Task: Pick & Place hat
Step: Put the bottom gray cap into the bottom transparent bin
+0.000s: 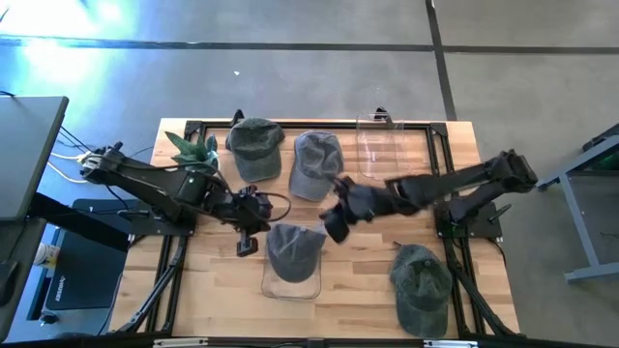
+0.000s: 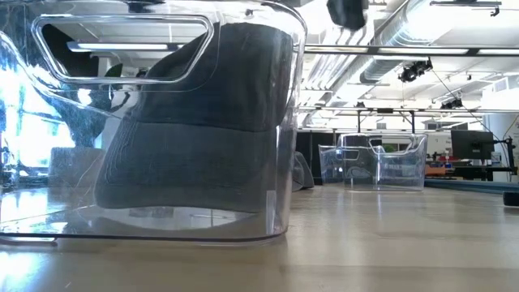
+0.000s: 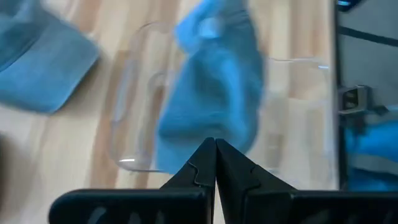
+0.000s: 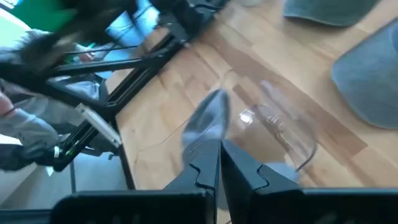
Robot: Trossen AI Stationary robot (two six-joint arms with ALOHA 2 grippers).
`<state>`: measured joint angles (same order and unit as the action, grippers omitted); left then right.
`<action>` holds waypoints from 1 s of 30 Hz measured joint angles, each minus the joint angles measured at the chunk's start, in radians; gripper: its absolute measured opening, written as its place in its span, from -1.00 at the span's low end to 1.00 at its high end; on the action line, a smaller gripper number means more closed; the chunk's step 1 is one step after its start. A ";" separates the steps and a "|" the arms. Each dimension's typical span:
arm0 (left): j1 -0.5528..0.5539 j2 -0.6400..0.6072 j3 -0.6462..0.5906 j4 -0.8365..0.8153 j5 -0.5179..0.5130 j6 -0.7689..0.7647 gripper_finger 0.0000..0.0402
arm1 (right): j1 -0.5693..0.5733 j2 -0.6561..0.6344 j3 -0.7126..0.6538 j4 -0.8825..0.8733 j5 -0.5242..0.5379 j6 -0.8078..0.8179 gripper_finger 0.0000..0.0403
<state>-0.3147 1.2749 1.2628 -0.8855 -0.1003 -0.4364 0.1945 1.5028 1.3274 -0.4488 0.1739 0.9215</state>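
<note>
I see a gray hat (image 1: 293,248) sitting in the clear box (image 1: 290,283) by the desk's (image 1: 368,261) front edge. My left claw (image 1: 244,244) and right claw (image 1: 334,227) are both clenched and hold nothing.

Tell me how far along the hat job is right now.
Done: one grey hat sits in the near clear bin. In hand: nothing; left gripper and right gripper are both shut and empty above the table. Left: three hats lie loose, two at the far side, one at the near right; the far clear bin looks empty.
</note>
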 joint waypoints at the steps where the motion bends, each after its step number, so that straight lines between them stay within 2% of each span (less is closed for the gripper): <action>1: -0.013 0.001 0.015 -0.010 0.000 0.007 -0.97 | -0.034 0.013 0.000 -0.002 -0.041 -0.009 -0.94; 3: -0.047 0.001 0.042 -0.012 -0.005 0.014 -0.97 | -0.106 0.044 0.000 -0.008 -0.132 -0.033 -0.96; 7: -0.130 -0.002 0.100 -0.039 -0.073 0.011 -0.97 | -0.235 0.115 0.000 0.008 -0.388 -0.079 -0.99; 13: -0.242 -0.010 0.118 -0.073 -0.229 -0.092 -0.97 | -0.288 0.266 -0.001 0.082 -0.626 -0.160 -0.99; 16: -0.271 -0.010 0.118 -0.088 -0.274 -0.132 -0.97 | -0.275 0.337 0.034 0.129 -0.695 -0.172 -1.00; 23: -0.281 -0.010 0.118 -0.095 -0.283 -0.153 -0.97 | -0.254 0.457 0.172 0.149 -0.865 -0.246 -0.99; 30: -0.281 -0.010 0.117 -0.099 -0.285 -0.147 -0.97 | -0.265 0.470 0.183 0.268 -0.918 -0.210 -1.00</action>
<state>-0.5961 1.2649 1.3800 -0.9846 -0.3858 -0.5835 -0.0704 1.9728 1.5101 -0.1805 -0.7445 0.7117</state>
